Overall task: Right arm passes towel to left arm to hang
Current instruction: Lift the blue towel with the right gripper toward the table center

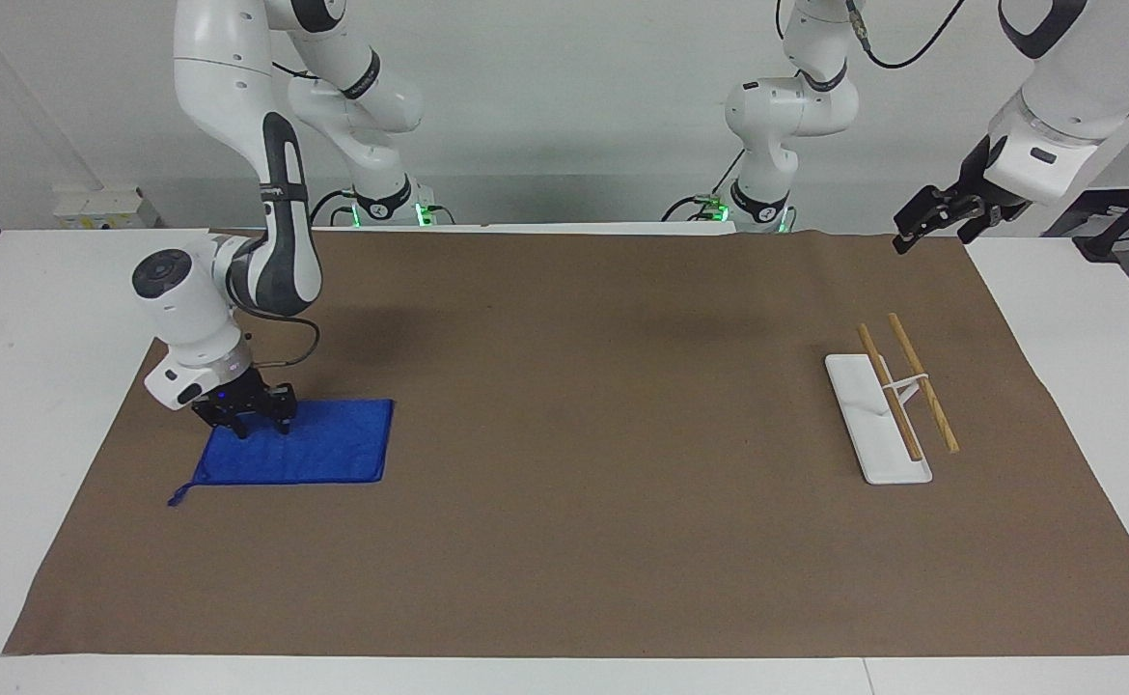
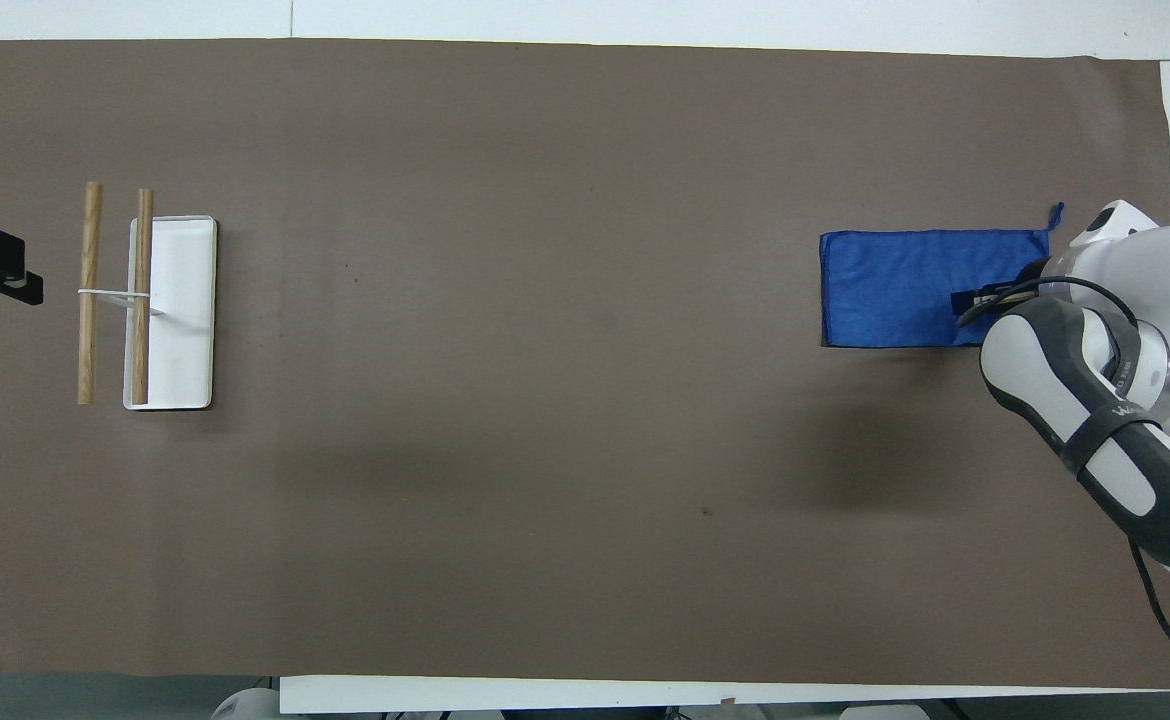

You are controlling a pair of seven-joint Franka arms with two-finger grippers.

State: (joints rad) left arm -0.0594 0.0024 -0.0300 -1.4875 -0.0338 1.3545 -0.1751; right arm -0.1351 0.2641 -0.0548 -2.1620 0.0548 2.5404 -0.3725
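Note:
The blue towel [image 1: 318, 449] lies flat on the brown mat at the right arm's end of the table, its loop tag at the corner farthest from the robots. My right gripper [image 1: 261, 427] is down on the towel, nearer its end away from the table's middle. Its fingers stand partly apart and press into the cloth. In the overhead view only its tip [image 2: 970, 298] shows on the towel [image 2: 885, 290], under the arm's wrist. My left gripper [image 1: 910, 235] hangs open and empty in the air over the mat's corner at the left arm's end, where the arm waits.
A white rack [image 1: 875, 430] with two wooden rails stands on the mat at the left arm's end, seen from above as a white base [image 2: 180, 310]. Two slimmer white arms with green-lit bases stand along the robots' edge of the table.

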